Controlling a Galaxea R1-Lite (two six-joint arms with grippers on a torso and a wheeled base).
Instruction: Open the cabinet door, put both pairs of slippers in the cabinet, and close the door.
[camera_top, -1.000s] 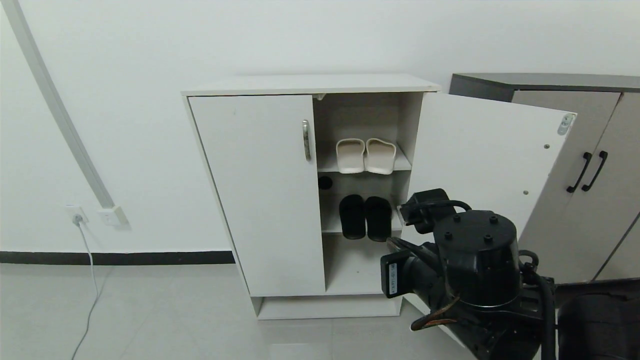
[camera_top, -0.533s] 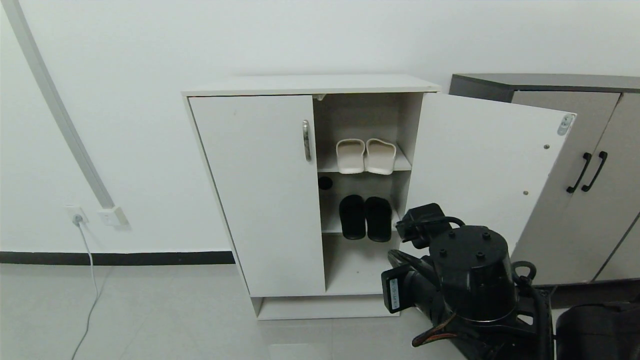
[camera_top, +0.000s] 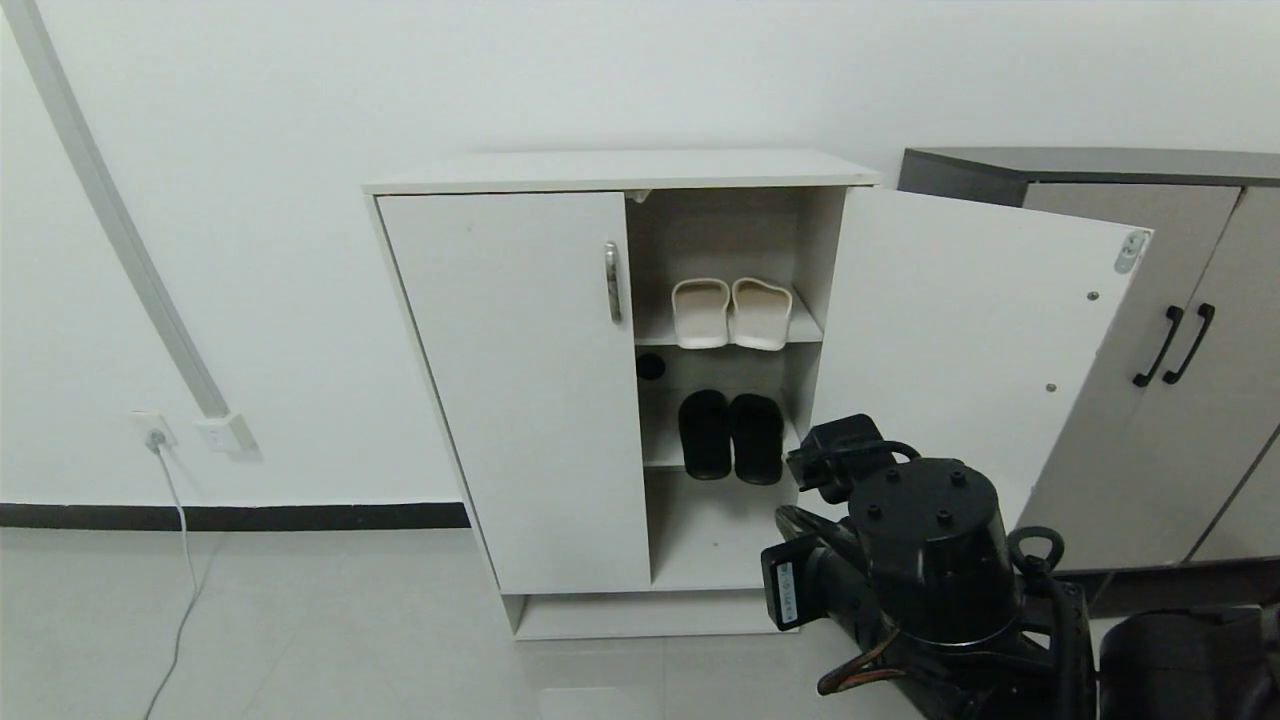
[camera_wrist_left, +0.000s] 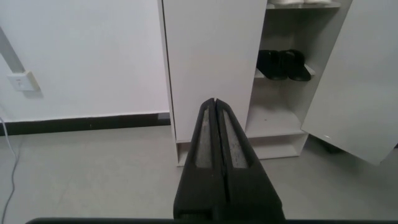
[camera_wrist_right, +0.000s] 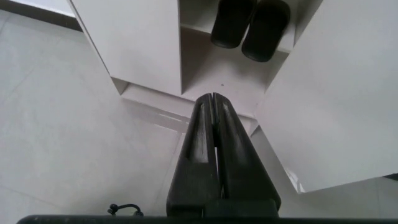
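The white two-door wooden cabinet (camera_top: 620, 170) stood ahead of both grippers, its left door shut. Its flat white right door (camera_top: 960, 330) hung wide open near the right gripper (camera_wrist_right: 213, 98), on that gripper's outer side, presumably swung that far to leave room for loading. The pair of black slippers (camera_top: 731, 435) sat side by side on the middle shelf, ahead of and above the right gripper's tips, heels outward. The pair of cream slippers (camera_top: 731, 312) sat the same way one shelf higher. With both pairs shelved, I'd judge only the closing was left. The right gripper was low before the opening, fingers pressed together and empty, which would suit nudging the door. The left gripper (camera_wrist_left: 214, 104), likewise closed on nothing, hung farther back, facing the cabinet
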